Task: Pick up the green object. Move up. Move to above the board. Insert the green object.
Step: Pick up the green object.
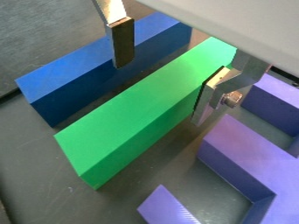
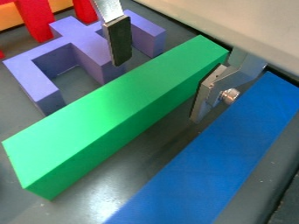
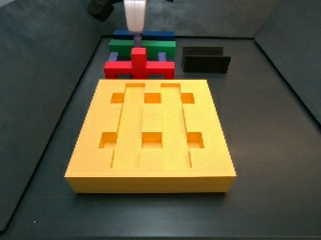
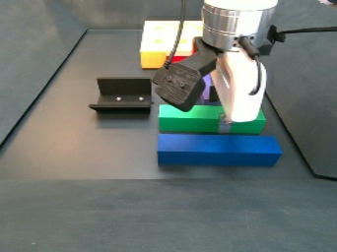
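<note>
Gripper [image 1: 170,70] fingers [image 1: 121,42] astride green object [image 1: 140,114]

Pincer [image 1: 170,70] straddles green object [image 1: 146,118] — blue bar [image 1: 87,74] crowds one finger.

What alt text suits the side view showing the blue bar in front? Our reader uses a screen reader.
The gripper reaches down over the green object, fingers straddling it. The blue bar lies in front, the black fixture off to one side, and the board behind.

Tool [image 1: 170,72] astride the green object [image 1: 146,114], between bar [image 1: 93,70] and purple block [image 1: 251,157].
</note>
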